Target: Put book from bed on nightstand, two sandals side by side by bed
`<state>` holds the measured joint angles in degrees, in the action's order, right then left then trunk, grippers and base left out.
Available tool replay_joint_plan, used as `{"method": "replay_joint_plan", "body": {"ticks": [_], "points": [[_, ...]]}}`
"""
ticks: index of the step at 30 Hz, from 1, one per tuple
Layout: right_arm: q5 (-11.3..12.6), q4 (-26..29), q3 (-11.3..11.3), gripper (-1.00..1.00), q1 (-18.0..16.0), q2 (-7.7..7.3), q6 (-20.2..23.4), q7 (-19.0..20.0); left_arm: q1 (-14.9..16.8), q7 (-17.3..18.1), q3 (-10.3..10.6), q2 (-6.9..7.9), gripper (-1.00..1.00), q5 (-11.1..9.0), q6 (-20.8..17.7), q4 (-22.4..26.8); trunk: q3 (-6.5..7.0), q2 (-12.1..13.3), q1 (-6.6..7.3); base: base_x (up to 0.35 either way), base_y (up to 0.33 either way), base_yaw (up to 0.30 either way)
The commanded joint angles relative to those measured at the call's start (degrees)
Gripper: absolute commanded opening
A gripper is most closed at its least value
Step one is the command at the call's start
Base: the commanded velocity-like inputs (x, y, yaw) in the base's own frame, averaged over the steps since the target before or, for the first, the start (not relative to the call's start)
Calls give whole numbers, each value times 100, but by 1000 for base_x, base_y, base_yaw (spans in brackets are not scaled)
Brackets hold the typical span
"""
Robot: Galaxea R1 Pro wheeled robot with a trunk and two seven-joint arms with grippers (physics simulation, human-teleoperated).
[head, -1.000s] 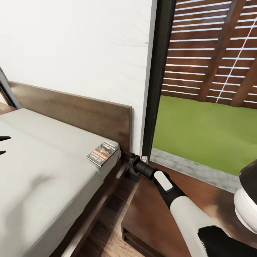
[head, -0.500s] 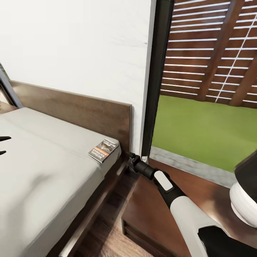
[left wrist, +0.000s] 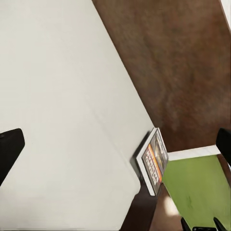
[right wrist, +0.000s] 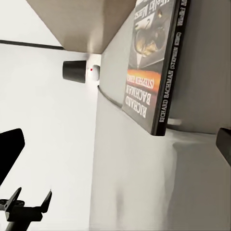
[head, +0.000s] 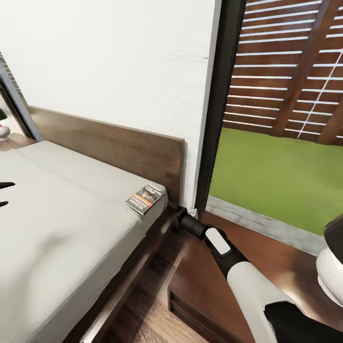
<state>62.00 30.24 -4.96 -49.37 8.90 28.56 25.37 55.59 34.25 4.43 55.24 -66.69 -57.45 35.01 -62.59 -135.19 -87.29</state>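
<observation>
Right hand (head: pixel 170 206), fingers spread and empty, sits just beside the book (head: pixel 146 198) at the bed (head: pixel 71 224) corner; right wrist view resolves the spine lettering; left hand (head: pixel 4 193) state: open and empty.

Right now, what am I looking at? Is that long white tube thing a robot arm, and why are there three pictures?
Yes, it is a robot in a pretend computer bedroom. The big picture comes from a camera on its head. The white and black tube is its right arm, reaching toward the corner of the bed. The other two pictures come from small cameras near each end effector, the grabbing part at the end of an arm.

On the grey mattress lies a small book, close to the corner by the wooden headboard. The right arm's camera sees the book from very near. Nothing is being held yet. Beside the bed stands a brown nightstand, and a window shows grass outside.
</observation>
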Motion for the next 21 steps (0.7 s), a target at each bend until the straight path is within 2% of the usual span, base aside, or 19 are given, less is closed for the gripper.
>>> {"method": "replay_joint_plan", "body": {"ticks": [1, 21], "points": [[30, 0, -6, 100, -3, -2, 18, 3, 13, 49, 33, 7, 100, 16, 2, -12, -5, -2, 1, -2, 0, 239], [46, 0, -2, 100, -2, -2, 18, 3, 13, 49, 25, 13, 100, 16, -1, -12, -5, -2, 1, 0, 0, 248]]}}
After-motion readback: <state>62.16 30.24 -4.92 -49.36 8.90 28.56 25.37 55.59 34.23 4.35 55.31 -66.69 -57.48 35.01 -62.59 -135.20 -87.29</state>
